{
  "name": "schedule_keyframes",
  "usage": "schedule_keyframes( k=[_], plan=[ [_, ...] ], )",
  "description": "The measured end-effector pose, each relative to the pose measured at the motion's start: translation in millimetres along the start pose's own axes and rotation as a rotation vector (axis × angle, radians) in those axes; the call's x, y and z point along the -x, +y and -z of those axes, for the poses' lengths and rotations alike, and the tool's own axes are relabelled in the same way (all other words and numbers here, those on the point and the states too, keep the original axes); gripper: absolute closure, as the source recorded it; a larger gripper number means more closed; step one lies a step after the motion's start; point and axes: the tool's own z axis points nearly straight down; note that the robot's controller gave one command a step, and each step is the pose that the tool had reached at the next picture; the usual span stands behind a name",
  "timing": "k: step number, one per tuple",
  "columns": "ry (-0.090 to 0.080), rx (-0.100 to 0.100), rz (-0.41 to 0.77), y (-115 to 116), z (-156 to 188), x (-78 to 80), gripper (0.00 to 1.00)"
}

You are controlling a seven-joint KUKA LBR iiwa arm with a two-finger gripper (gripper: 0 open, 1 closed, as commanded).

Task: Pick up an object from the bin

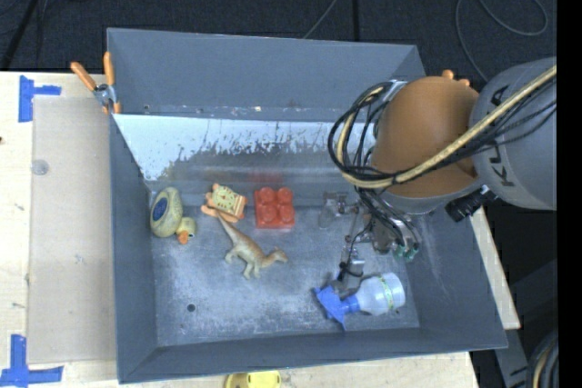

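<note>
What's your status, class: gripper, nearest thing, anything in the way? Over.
Gripper at view's lower right. Just above blue-capped clear bottle. Tan dinosaur, red block apart, leftward.

arm [526,136] grey, black lettering | wrist cover [423,136] orange, domed | cables [348,145] black, looped

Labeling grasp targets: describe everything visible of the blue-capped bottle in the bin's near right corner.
The bottle has a pale, see-through, plastic-looking body tinged green and a blue cap. It lies on its side on the floor of the bin near the front right corner, cap pointing left. The gripper is right above its cap end; whether they touch cannot be told.
</note>
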Motion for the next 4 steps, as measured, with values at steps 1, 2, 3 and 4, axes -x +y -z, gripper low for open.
schedule_keyframes(
  k=[1, 2, 3, 4],
  plan=[
    [-0.008, 0.000, -0.001, -0.1, 4.3, 1.6, 0.00],
    [-0.006, 0.000, 0.105, -29.2, -49.2, -12.4, 0.00],
    [-0.002, 0.001, 0.133, -69.7, -49.0, -40.0, 0.00],
    [-0.006, 0.000, 0.348, -64.4, -61.3, -26.2, 0.00]
  ],
)
